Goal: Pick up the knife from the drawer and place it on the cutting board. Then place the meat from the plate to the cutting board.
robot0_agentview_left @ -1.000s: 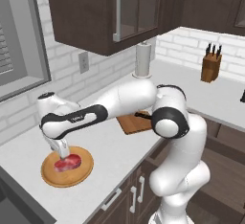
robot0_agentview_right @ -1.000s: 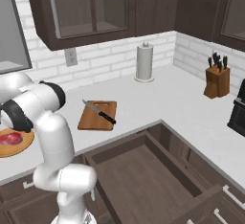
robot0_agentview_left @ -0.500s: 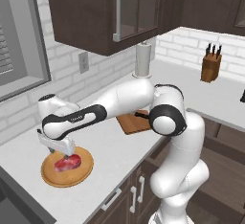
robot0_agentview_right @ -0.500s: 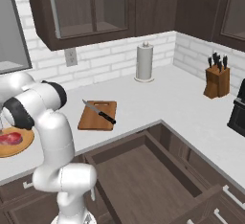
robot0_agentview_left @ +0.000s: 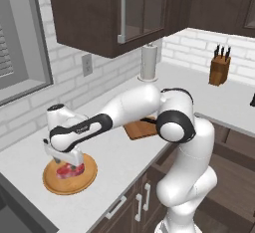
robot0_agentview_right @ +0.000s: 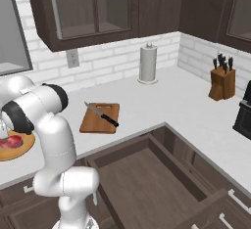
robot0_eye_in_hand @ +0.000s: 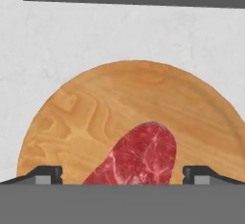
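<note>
The red-pink meat [robot0_eye_in_hand: 139, 158] lies on the round light-tan plate [robot0_eye_in_hand: 129, 98] at the counter's left end. My gripper [robot0_eye_in_hand: 123, 176] hangs low over it, open, with one fingertip on each side of the steak [robot0_agentview_left: 68, 170] and nothing held. From the left base view the hand [robot0_agentview_left: 67, 163] sits just above the plate [robot0_agentview_left: 74, 183]. The black-handled knife [robot0_agentview_right: 102, 114] rests diagonally on the brown cutting board [robot0_agentview_right: 100, 120], right of the arm. My arm covers most of the board [robot0_agentview_left: 139, 129] in the left base view.
Below the counter's corner a dark drawer [robot0_agentview_right: 147, 174] stands pulled open. A paper towel roll [robot0_agentview_right: 148, 64] stands by the brick wall, a knife block [robot0_agentview_right: 223, 81] at the far right, and a dark appliance [robot0_agentview_right: 244, 110] at the right edge. Upper cabinets hang overhead.
My hand has sunk a little closer to the plate and the meat. The jaws stay wide. Knife and board have not moved.
</note>
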Available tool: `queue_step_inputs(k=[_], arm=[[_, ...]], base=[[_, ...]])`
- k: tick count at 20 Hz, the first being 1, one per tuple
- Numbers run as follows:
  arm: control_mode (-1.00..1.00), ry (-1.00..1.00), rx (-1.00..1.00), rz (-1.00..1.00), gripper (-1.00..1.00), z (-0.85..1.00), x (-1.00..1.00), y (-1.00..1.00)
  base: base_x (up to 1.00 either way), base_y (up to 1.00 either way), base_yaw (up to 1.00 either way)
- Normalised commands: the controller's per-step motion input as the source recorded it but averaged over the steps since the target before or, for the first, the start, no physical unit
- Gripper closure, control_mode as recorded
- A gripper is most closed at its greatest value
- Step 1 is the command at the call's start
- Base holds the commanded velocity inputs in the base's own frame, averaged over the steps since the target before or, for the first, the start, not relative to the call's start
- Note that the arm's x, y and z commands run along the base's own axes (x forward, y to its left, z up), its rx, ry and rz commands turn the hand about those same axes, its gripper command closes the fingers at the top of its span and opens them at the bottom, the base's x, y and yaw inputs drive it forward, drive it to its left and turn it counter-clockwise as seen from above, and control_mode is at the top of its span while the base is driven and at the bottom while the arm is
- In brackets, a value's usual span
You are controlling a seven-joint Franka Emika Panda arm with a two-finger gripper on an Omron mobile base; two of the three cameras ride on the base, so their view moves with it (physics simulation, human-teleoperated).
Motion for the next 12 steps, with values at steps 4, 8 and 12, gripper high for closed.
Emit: queue_step_inputs(k=[4, 8, 12], arm=[[-1.0, 0.13, 0.01, 0.0, -1.0, -0.16, 0.0, 0.04], [-1.0, 0.06, 0.0, -0.01, -1.0, -0.03, 0.0, 0.2], [-1.0, 0.03, -0.04, -0.09, -1.0, 0.0, 0.0, 0.35]], base=[[0.0, 0.0, 0.0], [0.0, 0.0, 0.0], [0.0, 0.0, 0.0]])
